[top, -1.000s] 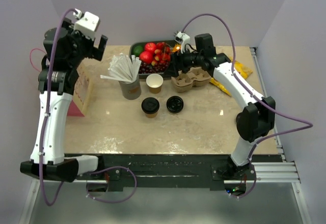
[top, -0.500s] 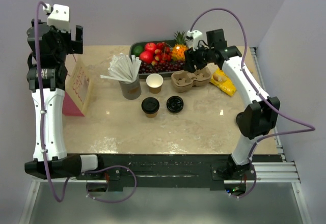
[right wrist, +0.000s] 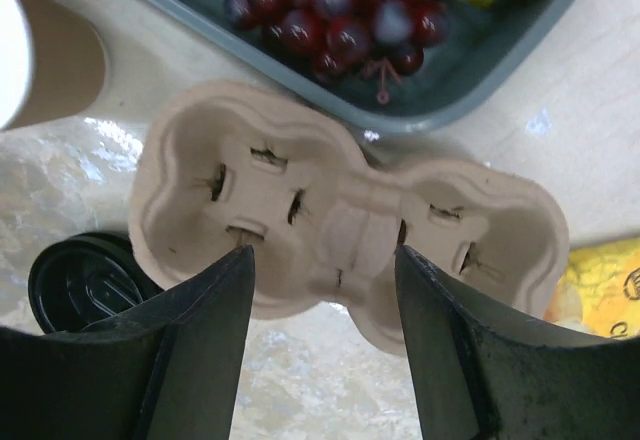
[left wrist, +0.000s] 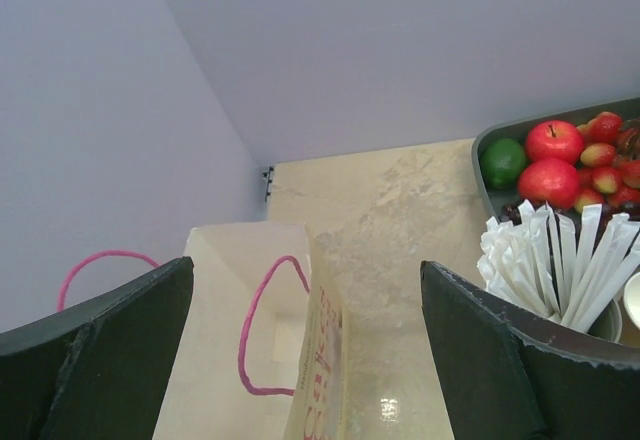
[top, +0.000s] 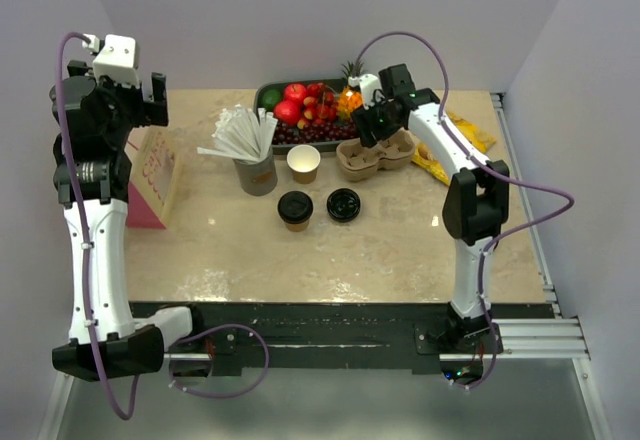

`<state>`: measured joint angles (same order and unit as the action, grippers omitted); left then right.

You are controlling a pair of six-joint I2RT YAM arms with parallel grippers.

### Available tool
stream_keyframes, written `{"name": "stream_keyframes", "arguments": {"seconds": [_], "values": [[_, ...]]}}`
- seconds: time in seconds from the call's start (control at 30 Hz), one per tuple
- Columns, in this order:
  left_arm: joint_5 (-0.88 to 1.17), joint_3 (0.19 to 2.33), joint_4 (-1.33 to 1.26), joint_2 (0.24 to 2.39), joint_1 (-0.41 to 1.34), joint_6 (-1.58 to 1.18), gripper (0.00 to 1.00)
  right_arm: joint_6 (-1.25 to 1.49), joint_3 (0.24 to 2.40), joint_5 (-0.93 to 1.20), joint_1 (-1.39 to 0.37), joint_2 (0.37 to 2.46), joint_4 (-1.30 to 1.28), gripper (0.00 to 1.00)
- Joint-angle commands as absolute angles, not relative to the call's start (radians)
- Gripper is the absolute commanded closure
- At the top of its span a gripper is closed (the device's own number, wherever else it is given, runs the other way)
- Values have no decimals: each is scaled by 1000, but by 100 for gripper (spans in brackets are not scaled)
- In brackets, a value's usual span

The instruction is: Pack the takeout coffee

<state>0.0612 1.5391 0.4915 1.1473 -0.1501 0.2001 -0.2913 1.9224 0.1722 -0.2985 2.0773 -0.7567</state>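
Observation:
The takeout coffee (top: pixel 295 207), a brown paper cup with a black lid, stands mid-table in the top view, apart from both grippers. My left gripper (top: pixel 152 100) is open and empty, high over the far left of the table. The left wrist view shows it (left wrist: pixel 307 272) above the open mouth of a paper bag (left wrist: pixel 250 350) with pink handles. My right gripper (top: pixel 366 125) is open and empty over a moulded pulp cup carrier (top: pixel 378 155). In the right wrist view its jaws (right wrist: pixel 322 255) stand wide on either side of the carrier's (right wrist: pixel 340 200) near edge.
A loose black lid (top: pixel 343 205) lies right of the coffee. A lidless paper cup (top: pixel 303 163) and a cup of wrapped straws (top: pixel 255 165) stand behind it. A fruit tray (top: pixel 268 90) sits at the back and a yellow snack bag (top: pixel 452 155) at the right. The bag (top: pixel 158 175) stands at the left edge.
The left gripper shifted a little left over the bag. The right gripper shifted above the carrier, and the right arm's elbow folded in closer.

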Motion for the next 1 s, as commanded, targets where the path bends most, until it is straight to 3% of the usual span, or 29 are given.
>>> {"name": "stream_keyframes", "arguments": {"seconds": [0.0,0.57,0.73,0.97], "values": [[121,1525,453,1147,-166,149,1,-337,2034,100,-307,2091,-776,39],[156,1482,457,1127,-178,133,1,-328,2023,144,-321,2158,-818,35],[189,1476,463,1127,-179,133,1,-561,2091,285,-298,2131,-873,34],[235,1468,462,1134,-183,121,1,-818,2152,229,-296,2204,-931,35]]}}
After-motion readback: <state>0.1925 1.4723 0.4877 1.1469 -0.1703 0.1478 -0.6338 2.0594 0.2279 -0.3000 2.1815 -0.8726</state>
